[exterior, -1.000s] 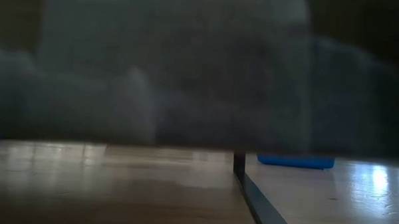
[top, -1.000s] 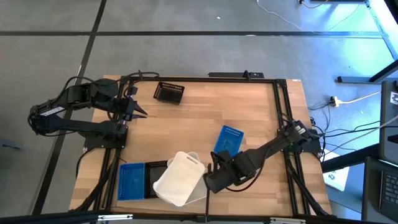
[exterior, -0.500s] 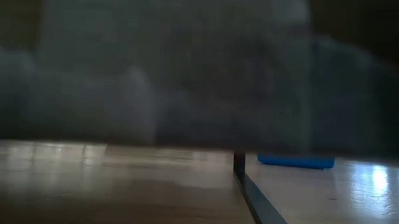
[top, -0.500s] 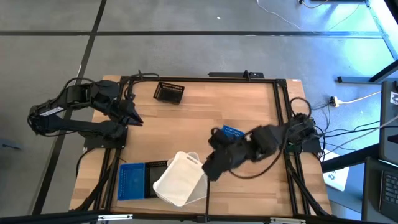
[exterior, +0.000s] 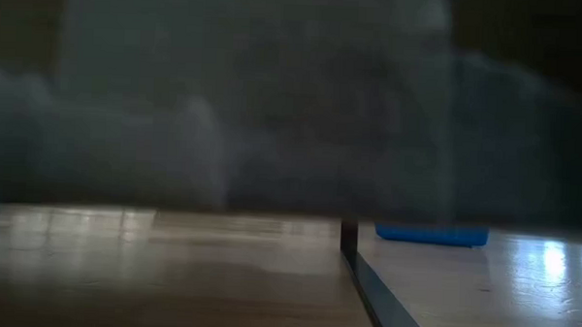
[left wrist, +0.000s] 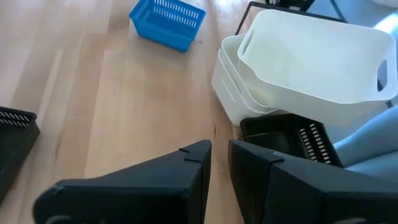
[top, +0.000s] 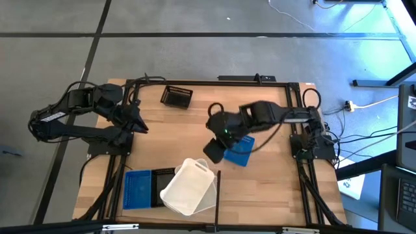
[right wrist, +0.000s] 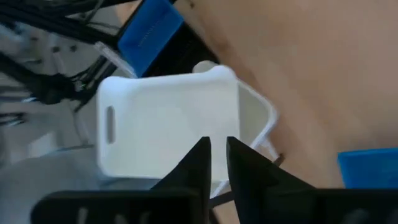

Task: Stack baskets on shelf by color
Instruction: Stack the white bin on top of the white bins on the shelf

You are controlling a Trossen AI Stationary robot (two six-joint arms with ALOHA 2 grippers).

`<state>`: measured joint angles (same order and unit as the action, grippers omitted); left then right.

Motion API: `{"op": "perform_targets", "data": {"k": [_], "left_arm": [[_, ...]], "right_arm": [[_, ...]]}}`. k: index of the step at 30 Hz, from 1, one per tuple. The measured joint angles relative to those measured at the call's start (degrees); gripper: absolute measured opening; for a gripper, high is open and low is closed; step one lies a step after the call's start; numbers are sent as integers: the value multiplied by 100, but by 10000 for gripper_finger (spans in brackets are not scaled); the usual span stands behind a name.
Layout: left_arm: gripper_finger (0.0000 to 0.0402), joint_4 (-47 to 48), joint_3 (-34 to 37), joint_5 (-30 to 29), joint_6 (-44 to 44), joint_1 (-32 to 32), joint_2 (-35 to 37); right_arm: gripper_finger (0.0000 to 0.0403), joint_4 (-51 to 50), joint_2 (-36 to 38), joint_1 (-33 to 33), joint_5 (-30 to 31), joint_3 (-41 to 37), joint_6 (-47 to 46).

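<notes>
Your right gripper (top: 215,154), nearly closed and empty, hangs beside the blue basket (top: 242,148); your left gripper (top: 140,123), equally narrow, waits.

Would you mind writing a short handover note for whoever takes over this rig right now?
Grippers: the left gripper waits at the shelf's left edge, fingers nearly together, holding nothing. The right gripper hangs over mid-shelf beside the loose blue basket, fingers nearly together, nothing held.
Things: on the shelf, white baskets sit nested at the near edge, tilted over a black basket. Another blue basket lies left of them. One black basket stands alone at the far side.
Done: the whites are nested.
Left: stack blue on blue and black on black.
</notes>
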<state>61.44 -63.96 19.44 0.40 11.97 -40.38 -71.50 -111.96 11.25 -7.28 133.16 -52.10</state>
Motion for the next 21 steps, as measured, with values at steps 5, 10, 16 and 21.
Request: {"op": "perform_targets", "data": {"k": [5, 10, 16, 21], "left_arm": [[47, 57, 0, 155, 15, -2, -2], [47, 66, 0, 153, 133, 0, -2], [47, 66, 0, 136, 161, 2, 7], [47, 66, 0, 130, 136, 2, 7]], "right_arm": [[57, -23, -118, -415, -554, 0, 172], [62, -26, -342, -590, -981, -4, 1061], [62, -64, -627, -621, -1234, -4, 1510], [62, -81, -986, -625, -1606, -7, 1513]]}}
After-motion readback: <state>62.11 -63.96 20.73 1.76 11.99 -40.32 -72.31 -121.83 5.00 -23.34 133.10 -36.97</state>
